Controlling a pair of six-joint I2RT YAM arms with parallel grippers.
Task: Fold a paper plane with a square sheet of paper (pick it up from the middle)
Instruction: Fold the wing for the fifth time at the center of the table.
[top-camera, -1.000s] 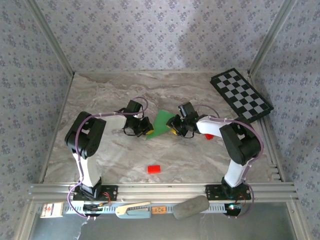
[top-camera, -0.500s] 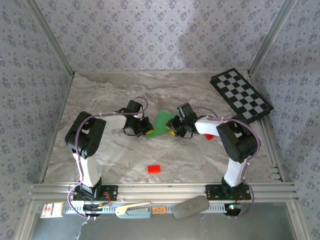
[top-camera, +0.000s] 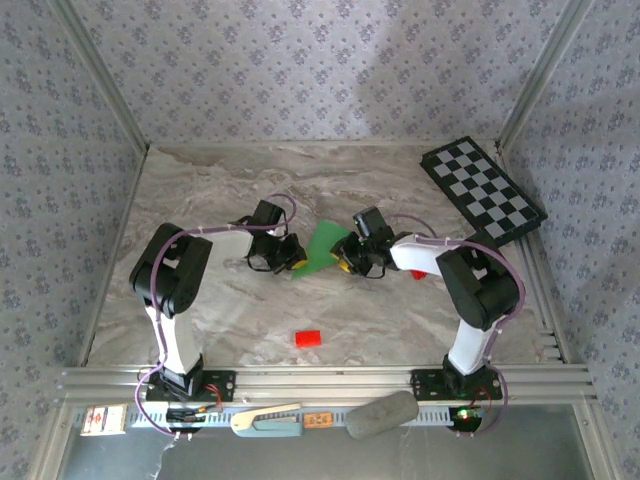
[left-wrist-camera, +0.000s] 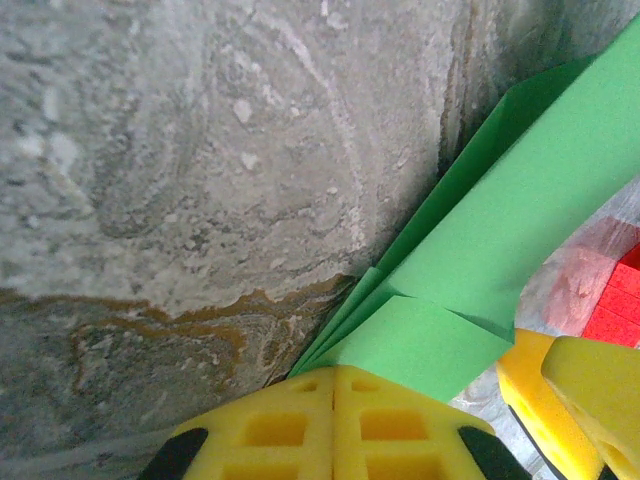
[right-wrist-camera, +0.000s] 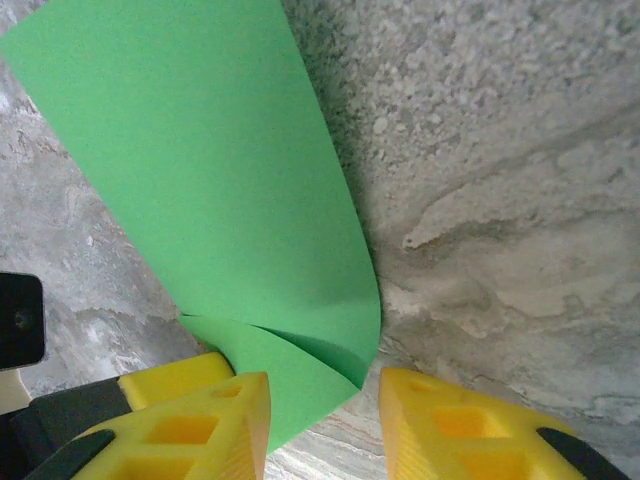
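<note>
The yellow fingers of the left gripper (left-wrist-camera: 335, 395) are clenched together on a folded corner of the thin, bright green paper sheet (left-wrist-camera: 520, 220), whose layered creases fan out from the pinch. Those of the right gripper (right-wrist-camera: 325, 390) stand apart, released, with the sheet's curled edge lying in the gap against one finger. The sheet rests on the marbled grey tabletop (top-camera: 400, 180), well left of and nearer than the black-and-white checkerboard (top-camera: 483, 190); a small red rectangular block (top-camera: 308, 338) lies farther still from that board.

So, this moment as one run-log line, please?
left gripper: shut on green paper | right gripper: open at folded edge | fold: unfinished
</note>
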